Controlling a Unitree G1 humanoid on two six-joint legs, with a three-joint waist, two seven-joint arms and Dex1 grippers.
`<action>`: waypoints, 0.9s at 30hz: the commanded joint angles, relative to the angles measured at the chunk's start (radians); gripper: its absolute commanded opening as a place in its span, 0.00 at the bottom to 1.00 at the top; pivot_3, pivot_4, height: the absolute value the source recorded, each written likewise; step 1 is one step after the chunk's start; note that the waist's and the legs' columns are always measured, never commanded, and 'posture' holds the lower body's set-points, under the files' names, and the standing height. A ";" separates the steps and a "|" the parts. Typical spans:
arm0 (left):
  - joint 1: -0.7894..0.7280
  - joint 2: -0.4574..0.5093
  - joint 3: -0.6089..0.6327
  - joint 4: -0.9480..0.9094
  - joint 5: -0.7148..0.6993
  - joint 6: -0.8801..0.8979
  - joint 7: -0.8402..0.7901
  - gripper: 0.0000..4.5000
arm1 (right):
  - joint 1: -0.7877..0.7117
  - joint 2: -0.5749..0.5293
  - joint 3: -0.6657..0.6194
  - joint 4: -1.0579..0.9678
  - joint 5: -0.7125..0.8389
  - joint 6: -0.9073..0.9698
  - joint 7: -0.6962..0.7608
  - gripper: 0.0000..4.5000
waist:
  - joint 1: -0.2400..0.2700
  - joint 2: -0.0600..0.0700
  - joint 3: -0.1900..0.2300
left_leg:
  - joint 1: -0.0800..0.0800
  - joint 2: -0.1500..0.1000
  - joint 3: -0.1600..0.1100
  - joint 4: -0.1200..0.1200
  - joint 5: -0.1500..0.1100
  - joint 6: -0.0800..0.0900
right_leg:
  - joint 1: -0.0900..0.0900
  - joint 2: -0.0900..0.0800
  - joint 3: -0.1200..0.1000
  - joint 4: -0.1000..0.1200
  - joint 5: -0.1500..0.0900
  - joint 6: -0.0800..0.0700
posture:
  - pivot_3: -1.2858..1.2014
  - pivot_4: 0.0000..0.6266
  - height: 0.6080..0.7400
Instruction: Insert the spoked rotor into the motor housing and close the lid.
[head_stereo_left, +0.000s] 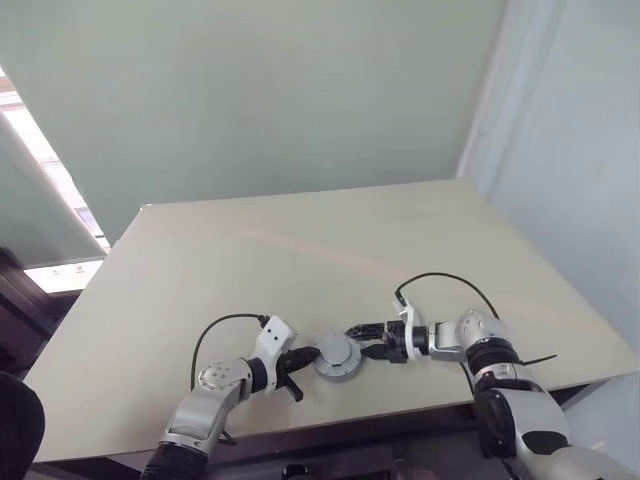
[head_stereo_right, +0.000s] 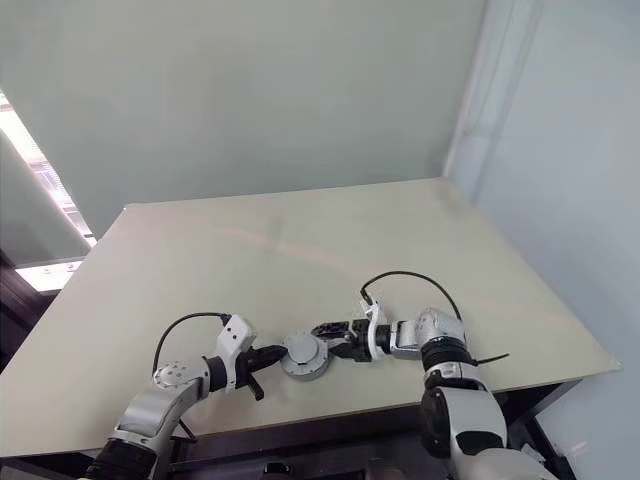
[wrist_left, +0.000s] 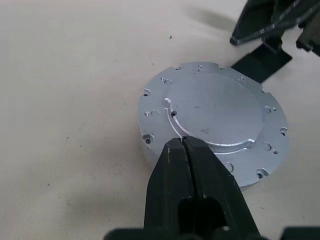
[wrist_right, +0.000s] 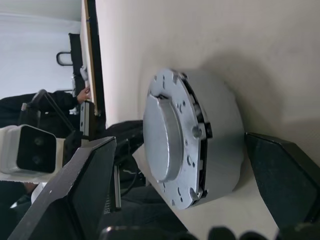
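Gleaming machined-aluminium lid (wrist_left: 215, 120), round, flat, screw-holed.

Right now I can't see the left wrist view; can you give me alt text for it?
A round silver metal assembly with small holes around its rim and a raised circular top lies flat on the beige table. The left end effector, shut, rests its tips on the assembly's near edge. The open right end effector shows dark beyond the far side.
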 joint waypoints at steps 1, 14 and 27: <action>0.010 -0.001 -0.041 0.008 0.024 0.028 -0.002 0.00 | -0.004 0.017 0.007 -0.012 0.041 0.012 0.034 0.99 | 0.000 0.000 0.000 | 0.000 0.000 0.000 0.000 0.000 0.000 | 0.000 0.000 0.000 0.000 0.000 0.000 | 0.52 0.00 1.00; 0.011 -0.004 -0.044 -0.001 0.026 0.036 0.001 0.00 | 0.018 0.089 0.041 -0.050 0.074 0.067 0.061 0.99 | -0.007 0.000 0.000 | 0.000 0.001 0.000 -0.001 0.000 0.000 | -0.001 0.001 0.000 0.000 0.000 0.000 | 0.52 0.00 1.00; 0.012 -0.019 -0.039 0.000 0.037 0.038 0.006 0.00 | 0.000 0.148 0.048 -0.046 0.071 0.056 0.032 0.99 | -0.033 -0.001 0.000 | 0.001 0.003 0.000 -0.006 0.000 0.000 | -0.002 0.002 0.000 0.000 0.000 0.001 | 0.52 0.00 1.00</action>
